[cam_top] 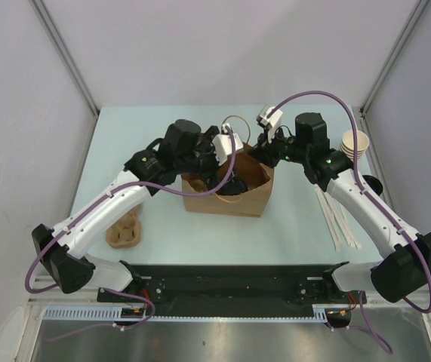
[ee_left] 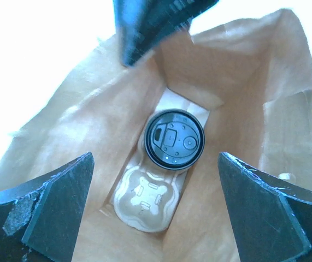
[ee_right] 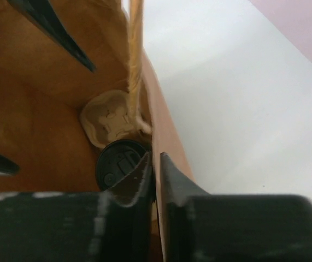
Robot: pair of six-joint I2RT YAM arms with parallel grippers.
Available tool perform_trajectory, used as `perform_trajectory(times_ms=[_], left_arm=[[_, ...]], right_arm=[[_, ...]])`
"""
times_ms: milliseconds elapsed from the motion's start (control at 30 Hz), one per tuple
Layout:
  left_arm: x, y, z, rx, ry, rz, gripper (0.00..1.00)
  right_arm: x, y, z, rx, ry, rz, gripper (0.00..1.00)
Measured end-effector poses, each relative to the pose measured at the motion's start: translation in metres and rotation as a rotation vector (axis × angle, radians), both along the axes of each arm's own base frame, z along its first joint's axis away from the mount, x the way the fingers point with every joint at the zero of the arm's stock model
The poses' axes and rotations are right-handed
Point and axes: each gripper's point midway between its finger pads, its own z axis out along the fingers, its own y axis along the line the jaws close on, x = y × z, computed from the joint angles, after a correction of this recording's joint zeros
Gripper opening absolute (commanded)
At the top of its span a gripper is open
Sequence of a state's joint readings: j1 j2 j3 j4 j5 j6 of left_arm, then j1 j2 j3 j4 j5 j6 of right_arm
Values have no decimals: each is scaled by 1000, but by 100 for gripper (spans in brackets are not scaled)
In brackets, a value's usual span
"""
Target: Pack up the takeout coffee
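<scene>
Left gripper (ee_left: 154, 157) is hovering wide apart over bag (ee_left: 84, 114); coffee (ee_left: 174, 137) is sitting in tray (ee_left: 145, 201) inside. Right gripper (ee_right: 156, 164) is pinching bag wall.

Cup body of takeout coffee (ee_left: 174, 138) hidden beneath lid; bag (ee_left: 243, 82) edges cut off.

Takeout coffee (ee_left: 175, 138), round black lid on, upright, seated in pulp carrier (ee_left: 145, 199) at bottom of brown paper bag (ee_left: 243, 82)
</scene>
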State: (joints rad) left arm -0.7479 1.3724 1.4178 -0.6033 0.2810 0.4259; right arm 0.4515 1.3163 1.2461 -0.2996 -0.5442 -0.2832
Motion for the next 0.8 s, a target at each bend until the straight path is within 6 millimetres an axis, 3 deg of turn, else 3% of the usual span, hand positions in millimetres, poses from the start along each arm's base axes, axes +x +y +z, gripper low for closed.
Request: perform_trajectory(times_ms=[33,333,533,800], left_arm=[[0,1,7,-12,2,11,100],[16,25,71,-139,-34,150,99],[14,42,91,-183,-54,213,99],[36,77,106,-225,-62,344,99]], right_arm=[[1,-1,0,-3,-3,-7,32],[9,-2,25,26,-41,-47,67],[8,0,57,59,-78,-60,79],[2,-12,121,99,-162,-112,87]])
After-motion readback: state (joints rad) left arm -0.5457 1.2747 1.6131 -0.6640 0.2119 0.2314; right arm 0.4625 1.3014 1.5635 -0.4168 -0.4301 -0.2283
